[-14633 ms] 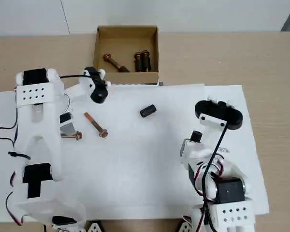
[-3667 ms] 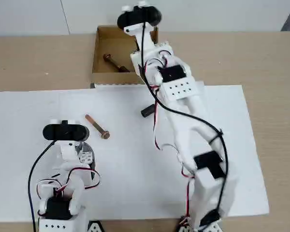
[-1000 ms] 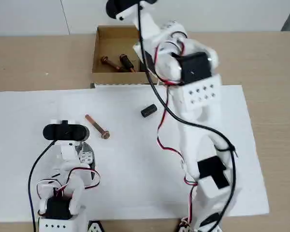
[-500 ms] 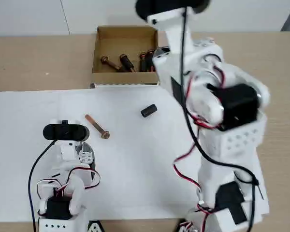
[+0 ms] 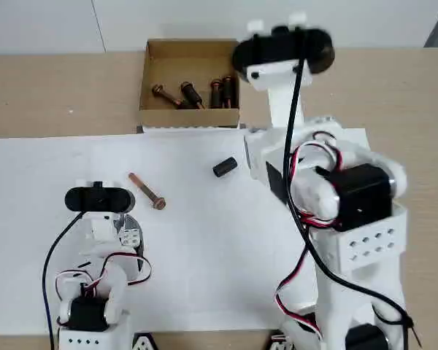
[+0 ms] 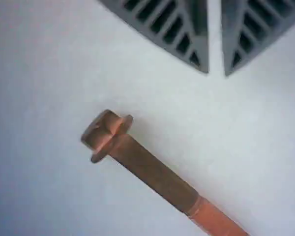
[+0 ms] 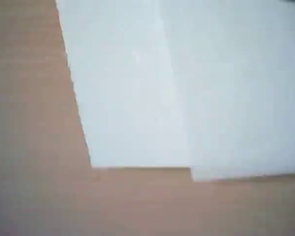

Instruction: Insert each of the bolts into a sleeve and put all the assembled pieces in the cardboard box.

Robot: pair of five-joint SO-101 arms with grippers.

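One loose bolt (image 5: 145, 191) (image 6: 147, 169) lies flat on the white sheet (image 5: 204, 262) just beyond my left gripper (image 5: 129, 232) (image 6: 214, 71), its flanged head nearest the tips but not touching them, its shank slanting away. That gripper hangs low over the sheet, its grey ribbed fingers (image 6: 187, 34) pressed almost together with a thin slit between, empty. Farther out, toward my other side, the black sleeve (image 5: 224, 167) lies on the sheet, well apart from the bolt and just beside my right arm (image 5: 336, 197), which stands tall. Beyond both, the cardboard box (image 5: 192, 117) sits on the worktop (image 5: 58, 80) at the sheet's far edge, with several assembled pieces (image 5: 220, 91) inside. Seen from above, the arm's black wrist bar (image 5: 281, 52) covers the box's corner. Whether that arm's gripper is spread or pressed together I cannot tell.
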